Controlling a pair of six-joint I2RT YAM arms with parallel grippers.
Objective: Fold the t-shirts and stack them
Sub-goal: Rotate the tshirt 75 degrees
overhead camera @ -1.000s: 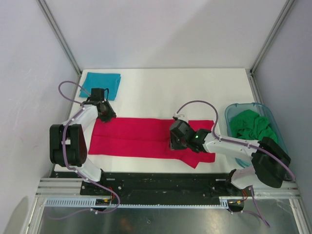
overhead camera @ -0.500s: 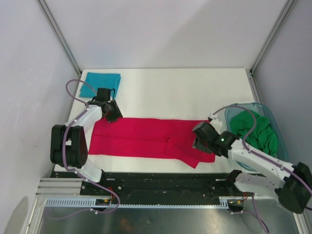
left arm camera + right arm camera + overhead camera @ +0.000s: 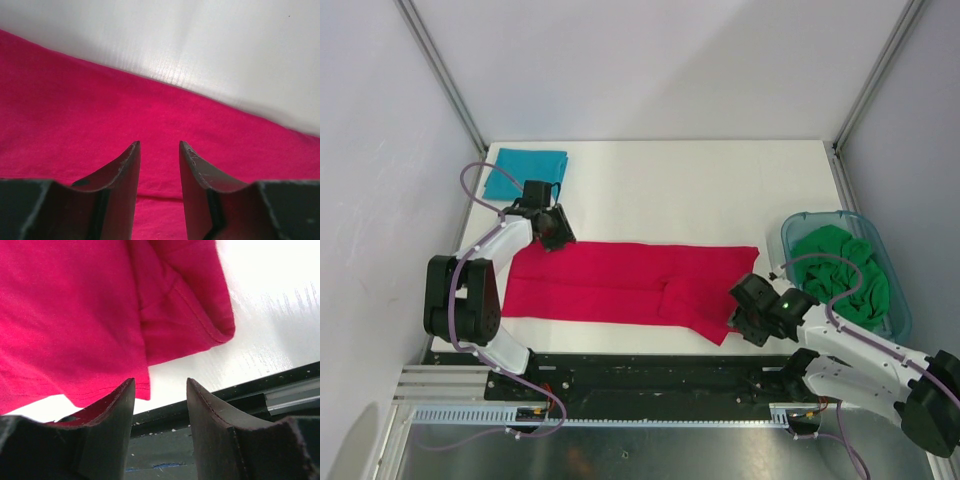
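The crimson t-shirt [image 3: 620, 280] lies in a long band, mid-fold: its far edge just ahead of the released left end effector [image 3: 159, 145], its near corner close before the released right end effector [image 3: 160, 382]. Next, each likely must descend and pinch cloth.

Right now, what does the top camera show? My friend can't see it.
A red shirt lies flat across a table, with the left gripper and right gripper at its ends. A folded teal shirt sits far left; a crumpled green shirt fills a tub at right.
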